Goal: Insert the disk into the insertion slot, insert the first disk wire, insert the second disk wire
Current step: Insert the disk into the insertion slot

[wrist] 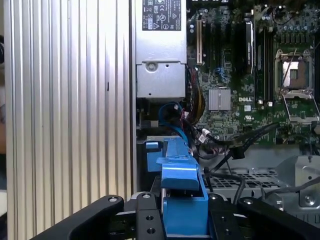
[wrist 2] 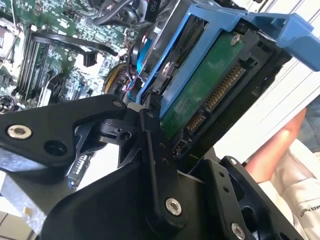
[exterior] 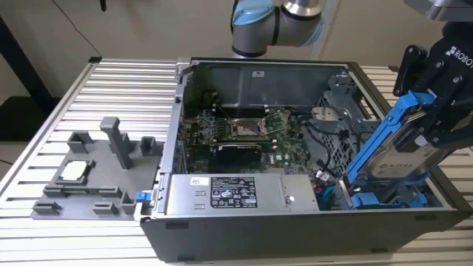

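Note:
My black gripper (exterior: pixel 436 130) is shut on the disk (exterior: pixel 402 149), a silver drive in a bright blue carrier. It holds the disk steeply tilted over the open computer case, at the exterior view's right. The disk's lower end reaches down to the insertion slot (exterior: pixel 402 193) in the case's near right corner, which the carrier mostly hides. In the second wrist view the disk (wrist 2: pixel 205 95) shows its green circuit board and connectors. In the first wrist view the blue carrier (wrist: pixel 182 200) sits between my fingers (wrist: pixel 145 215). Blue cables (wrist: pixel 172 117) curl beside the power supply.
The case (exterior: pixel 221 233) stands on a slotted aluminium table (exterior: pixel 126 83). Inside it are a power supply (exterior: pixel 232 194), a motherboard (exterior: pixel 247 130) and a perforated metal cage (exterior: pixel 333 133). A grey fixture (exterior: pixel 96 177) lies at the exterior view's left. A person's arm (wrist 2: pixel 280 145) is close beside the table.

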